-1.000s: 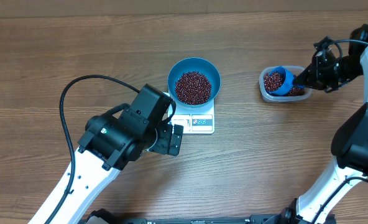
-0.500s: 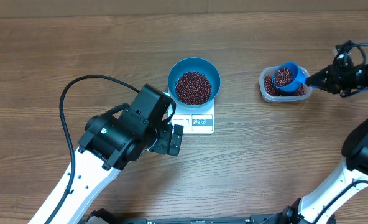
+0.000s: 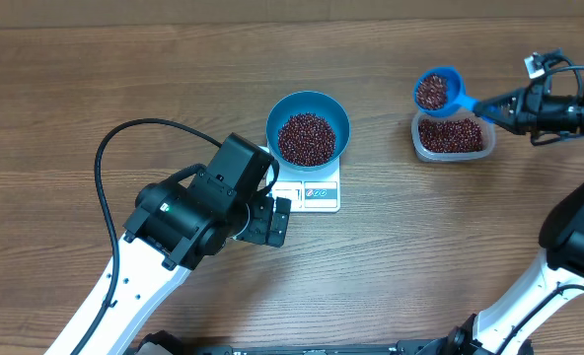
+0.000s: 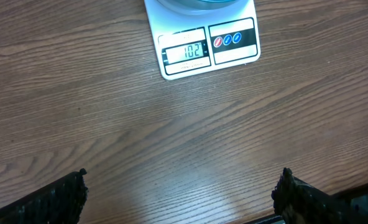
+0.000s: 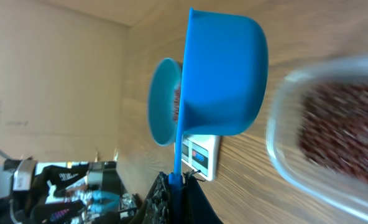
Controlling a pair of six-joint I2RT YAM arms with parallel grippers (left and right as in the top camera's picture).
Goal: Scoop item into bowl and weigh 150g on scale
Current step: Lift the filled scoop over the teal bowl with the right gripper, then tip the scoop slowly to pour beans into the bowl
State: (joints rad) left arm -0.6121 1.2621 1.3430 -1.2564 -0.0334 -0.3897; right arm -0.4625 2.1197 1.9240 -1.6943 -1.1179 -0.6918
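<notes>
The blue bowl (image 3: 308, 106) holds a heap of dark red-brown beans (image 3: 306, 138) and stands on the white scale (image 3: 321, 193), whose display (image 4: 185, 51) reads 102. My right gripper (image 3: 506, 106) is shut on the handle of a small blue scoop (image 3: 436, 91) full of beans, held in the air just beyond the far left corner of the clear tub (image 3: 453, 138). In the right wrist view the scoop (image 5: 224, 74) hangs side-on, with the handle clamped in the gripper (image 5: 178, 190). My left gripper (image 3: 270, 219) rests open near the scale's front left; its fingertips (image 4: 66, 194) hold nothing.
The clear tub of beans (image 5: 333, 124) sits on the wooden table to the right of the bowl (image 5: 162, 102) and scale (image 5: 202, 155). A black cable (image 3: 109, 158) loops over the left arm.
My right gripper has lifted the scoop out of the tub, full of beans, and carried it up and to the left. The left arm has not moved.
</notes>
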